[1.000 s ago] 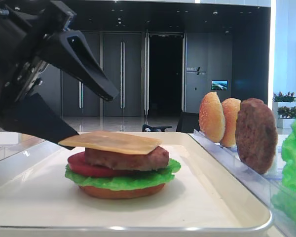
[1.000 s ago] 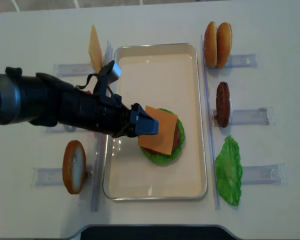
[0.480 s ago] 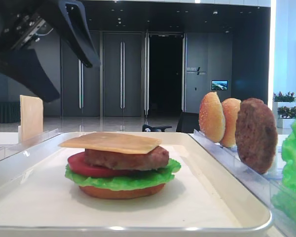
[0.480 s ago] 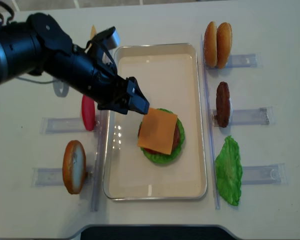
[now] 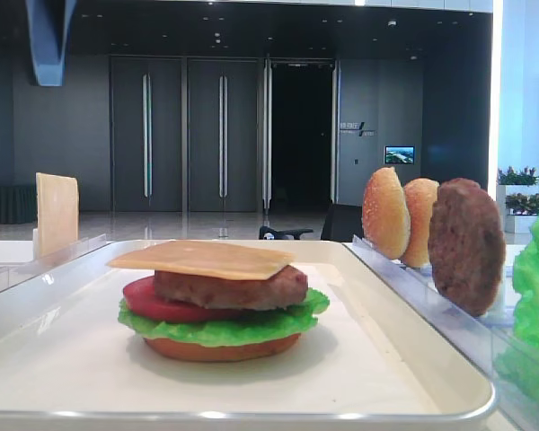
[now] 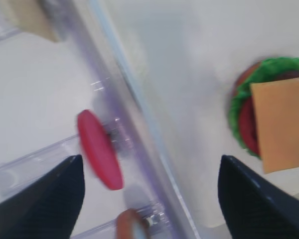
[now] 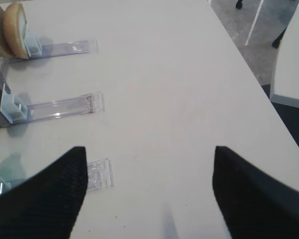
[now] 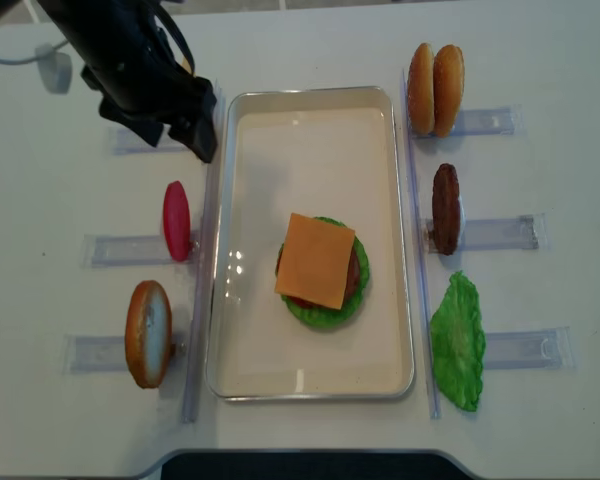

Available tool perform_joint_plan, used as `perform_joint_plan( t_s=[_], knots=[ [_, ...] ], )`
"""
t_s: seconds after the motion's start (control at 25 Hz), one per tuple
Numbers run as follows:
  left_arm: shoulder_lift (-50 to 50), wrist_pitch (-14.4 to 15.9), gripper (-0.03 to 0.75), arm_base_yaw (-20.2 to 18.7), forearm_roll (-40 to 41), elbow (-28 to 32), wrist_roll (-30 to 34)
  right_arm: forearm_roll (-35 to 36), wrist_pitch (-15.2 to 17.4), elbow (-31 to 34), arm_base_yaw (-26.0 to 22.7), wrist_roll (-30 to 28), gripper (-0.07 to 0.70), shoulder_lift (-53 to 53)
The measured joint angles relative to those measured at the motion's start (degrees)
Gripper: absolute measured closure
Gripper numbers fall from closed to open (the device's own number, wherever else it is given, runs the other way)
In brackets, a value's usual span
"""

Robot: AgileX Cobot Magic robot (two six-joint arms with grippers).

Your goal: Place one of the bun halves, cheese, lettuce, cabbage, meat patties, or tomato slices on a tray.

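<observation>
On the cream tray (image 8: pixel 310 100) stands a stack: flat bun half (image 5: pixel 220 348), lettuce (image 5: pixel 225 330), tomato slice (image 5: pixel 157 305), meat patty (image 5: pixel 234 289), and a square cheese slice (image 8: pixel 317 260) on top. Nothing touches it. My left gripper (image 8: pixel 185 130) hangs open and empty above the table past the tray's far left corner. Its wrist view is blurred: the open left gripper (image 6: pixel 149 164) hovers over the tray's left edge, with a red tomato slice (image 6: pixel 99 149) in a rack below and the cheese (image 6: pixel 281 127) at right. My right gripper (image 7: pixel 149 152) is open over bare table.
Clear racks flank the tray. On the left are a tomato slice (image 8: pixel 176 220), a bun half (image 8: pixel 148 333) and an upright cheese slice (image 5: pixel 56 214). On the right are two bun halves (image 8: pixel 436 75), a patty (image 8: pixel 445 208) and a lettuce leaf (image 8: pixel 458 340).
My left gripper has drawn away from the cheese, rising and moving back to the far left. The cheese stays lying on the stack.
</observation>
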Motion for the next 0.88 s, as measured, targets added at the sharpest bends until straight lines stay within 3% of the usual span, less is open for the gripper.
perform_joint_plan(
  t_s=[0.12, 0.24, 0.4, 0.88],
  knots=[
    [0.0, 2.9, 0.080, 0.0, 7.9, -2.1, -2.1, 0.0, 0.0, 0.0, 0.0, 0.0, 0.104, 0.0],
    [0.0, 3.3, 0.103, 0.1, 13.1, -2.7, -3.0, 0.0, 0.0, 0.0, 0.0, 0.0, 0.104, 0.0],
    [0.0, 3.3, 0.147, 2.5, 13.5, -2.8, -4.2, 0.0, 0.0, 0.0, 0.0, 0.0, 0.104, 0.0],
    [0.0, 3.3, 0.159, 20.1, 13.5, -2.8, -4.5, 0.0, 0.0, 0.0, 0.0, 0.0, 0.104, 0.0]
  ],
)
